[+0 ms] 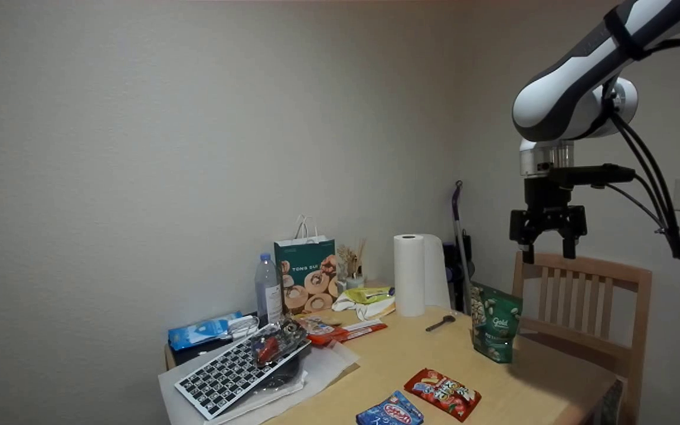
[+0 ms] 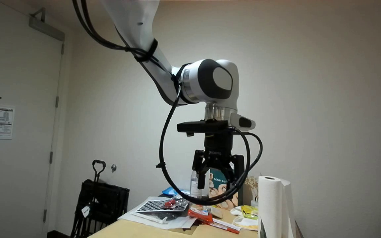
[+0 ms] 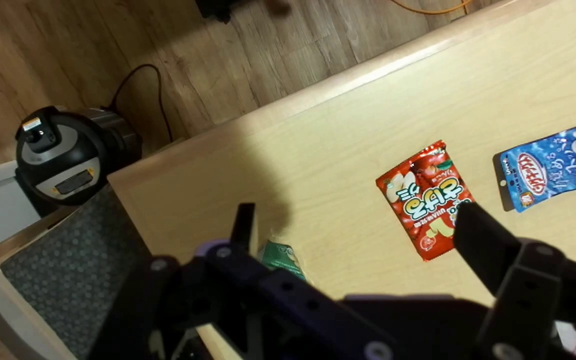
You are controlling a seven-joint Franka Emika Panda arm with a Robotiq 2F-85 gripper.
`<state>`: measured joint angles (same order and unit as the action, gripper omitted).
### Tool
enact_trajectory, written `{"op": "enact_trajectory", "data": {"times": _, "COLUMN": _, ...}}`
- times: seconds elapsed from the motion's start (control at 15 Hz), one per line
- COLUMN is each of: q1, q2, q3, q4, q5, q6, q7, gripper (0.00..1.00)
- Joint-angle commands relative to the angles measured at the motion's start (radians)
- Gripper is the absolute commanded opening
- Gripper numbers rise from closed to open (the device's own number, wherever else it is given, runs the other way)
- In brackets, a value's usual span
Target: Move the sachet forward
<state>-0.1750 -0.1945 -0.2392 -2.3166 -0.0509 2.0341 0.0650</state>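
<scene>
The desk [image 1: 375, 357] spread across the lower middle of the frame in an exterior view, the paper-towel roll [image 1: 409, 276] upright on it. At right, well above, hung the end effector [image 1: 548, 254], jaws wide apart and nothing between them. Below and left of it, at lower right, the green sachet [image 1: 496, 327] stood on the desk. Reaching it, seemingly the step in hand, called for centring first, since the wrist view showed the sachet beside one jaw, then a light pinch at its top, clear of the red packet [image 1: 443, 394]. The frame's bottom edge cut off the desk; in the wrist view the end effector hid most of the sachet. In an exterior view a dark green sliver [image 2: 262, 230] was too slight to name.
</scene>
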Motion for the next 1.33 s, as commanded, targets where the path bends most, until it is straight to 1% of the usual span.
{"op": "enact_trajectory", "data": {"times": 0.0, "q1": -0.013, "q2": 0.048, "q3": 0.008, "q4": 0.039, "q5": 0.008, "q6": 0.004, "q7": -0.033, "gripper": 1.00}}
{"op": "enact_trajectory", "data": {"times": 0.33, "q1": -0.011, "q2": 0.224, "q3": 0.000, "q4": 0.220, "q5": 0.065, "q6": -0.029, "q7": -0.093, "gripper": 1.00}}
{"op": "enact_trajectory", "data": {"times": 0.53, "q1": -0.023, "q2": 0.338, "q3": 0.004, "q4": 0.332, "q5": 0.096, "q6": -0.063, "q7": -0.127, "gripper": 1.00}}
{"op": "enact_trajectory", "data": {"times": 0.67, "q1": -0.034, "q2": 0.406, "q3": 0.008, "q4": 0.391, "q5": 0.098, "q6": -0.106, "q7": -0.130, "gripper": 1.00}}
{"op": "enact_trajectory", "data": {"times": 0.87, "q1": -0.051, "q2": 0.468, "q3": 0.007, "q4": 0.419, "q5": 0.080, "q6": -0.158, "q7": -0.127, "gripper": 1.00}}
{"op": "enact_trajectory", "data": {"times": 1.07, "q1": -0.073, "q2": 0.508, "q3": 0.003, "q4": 0.420, "q5": 0.061, "q6": -0.153, "q7": -0.151, "gripper": 1.00}}
{"op": "enact_trajectory", "data": {"times": 1.13, "q1": -0.060, "q2": 0.489, "q3": 0.011, "q4": 0.403, "q5": 0.065, "q6": -0.130, "q7": -0.107, "gripper": 1.00}}
{"op": "enact_trajectory", "data": {"times": 1.27, "q1": -0.073, "q2": 0.507, "q3": 0.009, "q4": 0.405, "q5": 0.065, "q6": -0.130, "q7": -0.119, "gripper": 1.00}}
